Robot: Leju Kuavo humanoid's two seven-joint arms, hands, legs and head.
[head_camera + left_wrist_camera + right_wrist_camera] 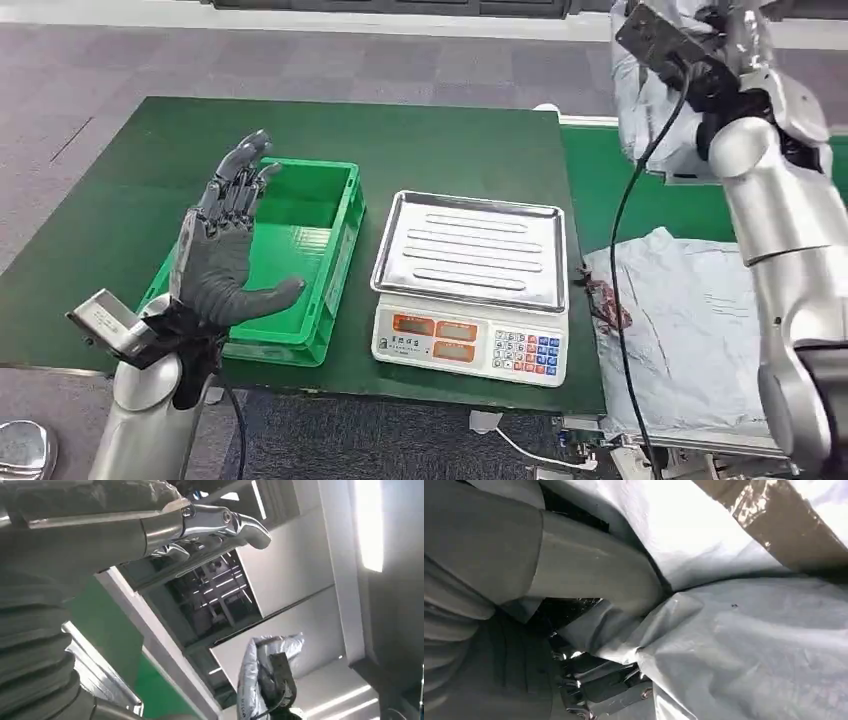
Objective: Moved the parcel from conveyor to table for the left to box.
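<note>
My right hand (589, 565) grips a grey plastic parcel (645, 110) and holds it high above the green conveyor (640, 205) at the far right. Its thumb presses into the crinkled wrap (744, 645) beside a strip of brown tape (784, 525). The left wrist view looks upward and shows the lifted parcel (260, 675) hanging in the distance. My left hand (225, 240) stands open, palm turned toward the middle and fingers (200, 525) spread, over the near left part of the green crate (335, 215) on the table (440, 145). It holds nothing.
A weighing scale (465, 340) with a steel tray (470, 245) sits between the crate and the conveyor. A second grey parcel (690, 320) lies flat on the belt near me. A black cable (620, 260) hangs from the right arm.
</note>
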